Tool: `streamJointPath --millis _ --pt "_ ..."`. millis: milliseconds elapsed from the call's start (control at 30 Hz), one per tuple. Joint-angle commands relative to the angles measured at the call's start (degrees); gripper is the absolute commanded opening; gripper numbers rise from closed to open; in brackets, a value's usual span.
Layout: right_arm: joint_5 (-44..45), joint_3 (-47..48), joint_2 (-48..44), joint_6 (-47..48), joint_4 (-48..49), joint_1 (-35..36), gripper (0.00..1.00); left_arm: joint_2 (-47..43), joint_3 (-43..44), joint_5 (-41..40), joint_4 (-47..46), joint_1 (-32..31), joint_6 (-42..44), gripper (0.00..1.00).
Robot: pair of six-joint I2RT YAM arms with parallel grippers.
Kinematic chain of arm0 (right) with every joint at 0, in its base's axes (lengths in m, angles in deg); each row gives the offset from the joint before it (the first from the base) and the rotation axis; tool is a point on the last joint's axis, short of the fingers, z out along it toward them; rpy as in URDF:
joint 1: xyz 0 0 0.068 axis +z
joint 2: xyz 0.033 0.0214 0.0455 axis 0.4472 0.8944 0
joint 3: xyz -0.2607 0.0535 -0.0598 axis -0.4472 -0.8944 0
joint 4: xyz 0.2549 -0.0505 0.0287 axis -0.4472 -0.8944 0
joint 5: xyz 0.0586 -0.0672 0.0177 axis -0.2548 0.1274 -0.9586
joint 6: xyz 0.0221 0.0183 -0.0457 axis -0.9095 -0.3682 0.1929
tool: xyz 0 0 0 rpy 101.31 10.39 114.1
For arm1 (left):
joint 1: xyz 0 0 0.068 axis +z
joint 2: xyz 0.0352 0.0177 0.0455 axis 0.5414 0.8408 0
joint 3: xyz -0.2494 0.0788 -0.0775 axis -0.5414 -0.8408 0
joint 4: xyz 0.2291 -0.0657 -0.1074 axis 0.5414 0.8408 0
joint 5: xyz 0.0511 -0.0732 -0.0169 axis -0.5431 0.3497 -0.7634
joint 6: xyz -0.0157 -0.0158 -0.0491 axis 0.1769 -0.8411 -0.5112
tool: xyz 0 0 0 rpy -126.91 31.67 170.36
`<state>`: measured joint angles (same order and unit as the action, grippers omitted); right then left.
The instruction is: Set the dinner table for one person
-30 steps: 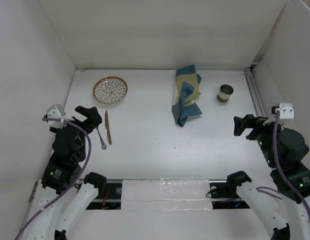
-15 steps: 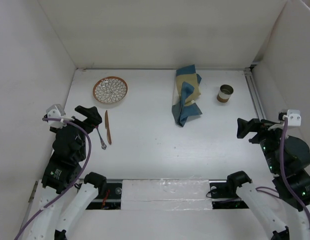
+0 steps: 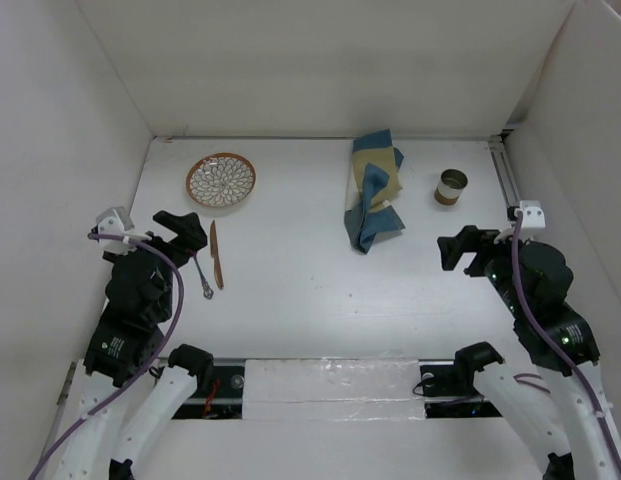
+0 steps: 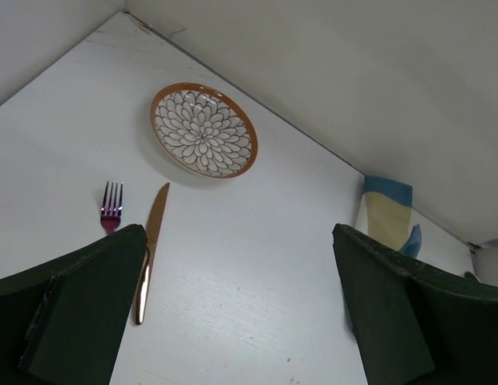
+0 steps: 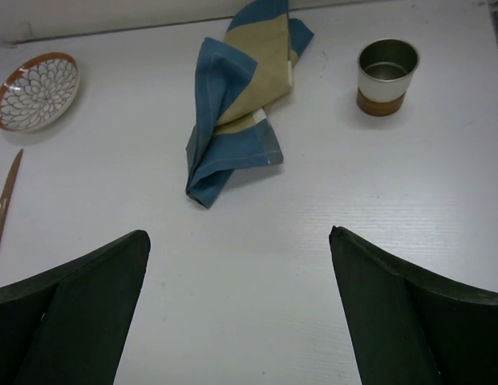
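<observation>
Dinner table point(image 3: 290, 320) is enclosed by white walls and spans the whole floor. Crumpled cloth point(image 3: 372, 190) is located far-centre, long axis approx. near-to-far, ahead-left of R gripper point(image 3: 453, 252). L gripper point(image 3: 193, 233) is set farther off, by knife point(image 3: 216, 255), so R arm is judged nearer. Both jaws are spread fully; nothing is held.

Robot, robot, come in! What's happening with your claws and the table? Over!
Left claw open, empty. Right claw open, empty. Dinner table not set: cloth bunched, plate, knife, fork, cup scattered. Nothing blocking the claws.
</observation>
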<state>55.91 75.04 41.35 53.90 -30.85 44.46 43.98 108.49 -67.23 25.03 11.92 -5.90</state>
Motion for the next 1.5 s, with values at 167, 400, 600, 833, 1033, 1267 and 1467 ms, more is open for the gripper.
streamJointPath --millis 167,400,600,833,1033,1267,1467 --pt "-11.49 -11.71 8.91 -12.02 22.54 -1.01 1.00 10.00 3.26 25.26 -11.96 0.21 -2.67 1.00" --pt "-20.83 -28.14 18.15 -31.27 50.12 -5.41 1.00 25.21 8.62 38.92 -19.43 0.21 -5.22 1.00" --pt "-15.54 -33.77 27.88 -37.98 60.88 -5.41 1.00 40.76 17.85 42.37 -22.79 -2.25 -4.71 1.00" --pt "-17.65 -36.16 45.53 -47.73 80.93 -8.13 1.00 54.40 24.99 49.22 -25.07 -2.25 -3.12 1.00" --pt "-19.67 -34.92 61.11 -52.31 98.50 -8.13 0.97 55.20 24.72 52.48 -28.58 -2.25 -2.60 1.00" --pt "-19.51 -32.20 79.22 -59.07 115.11 -6.91 0.91 52.30 22.35 53.01 -28.59 -2.25 -0.75 1.00" --pt "-15.37 -29.30 86.79 -61.19 119.64 -5.76 0.87 50.37 21.12 53.01 -29.91 -2.78 -0.75 1.00"
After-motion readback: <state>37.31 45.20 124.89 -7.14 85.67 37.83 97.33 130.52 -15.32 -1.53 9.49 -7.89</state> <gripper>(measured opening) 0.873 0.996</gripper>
